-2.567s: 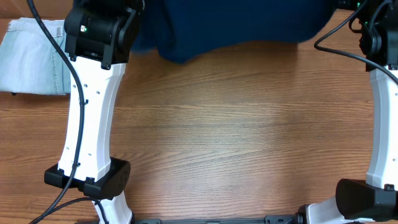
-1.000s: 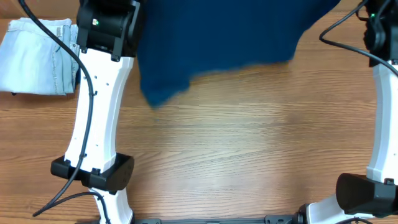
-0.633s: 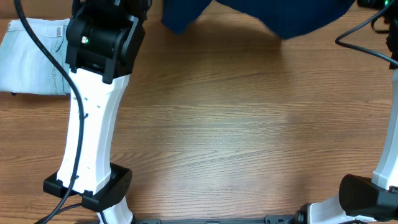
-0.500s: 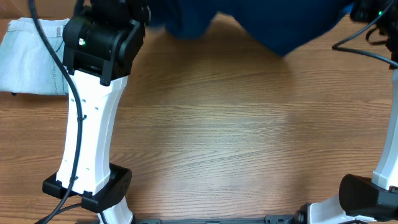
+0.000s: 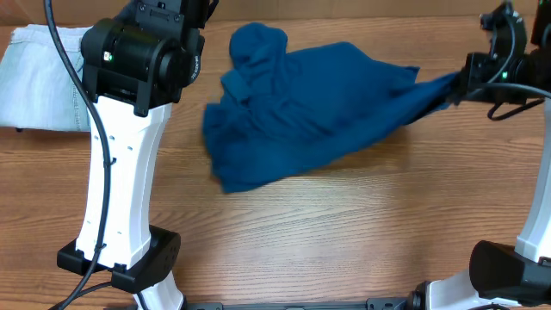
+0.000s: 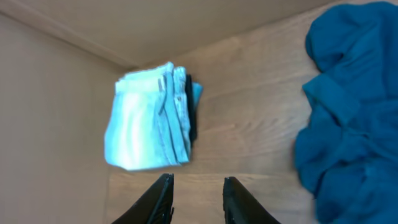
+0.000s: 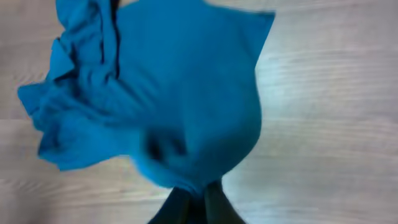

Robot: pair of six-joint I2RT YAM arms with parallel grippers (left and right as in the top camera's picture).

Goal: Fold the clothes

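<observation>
The shirt (image 5: pixel 310 112) lies crumpled at the far side of the table (image 5: pixel 344 232), one edge stretched to the right gripper (image 7: pixel 194 199), whose jaws pinch the cloth. The left gripper (image 6: pixel 198 190) hangs near the jeans (image 6: pixel 149 127), jaws parted on nothing. Soft, limp knit — it will likely sag and bunch, so take it at corners or shoulders. Collar and sleeves are lost in the folds
</observation>
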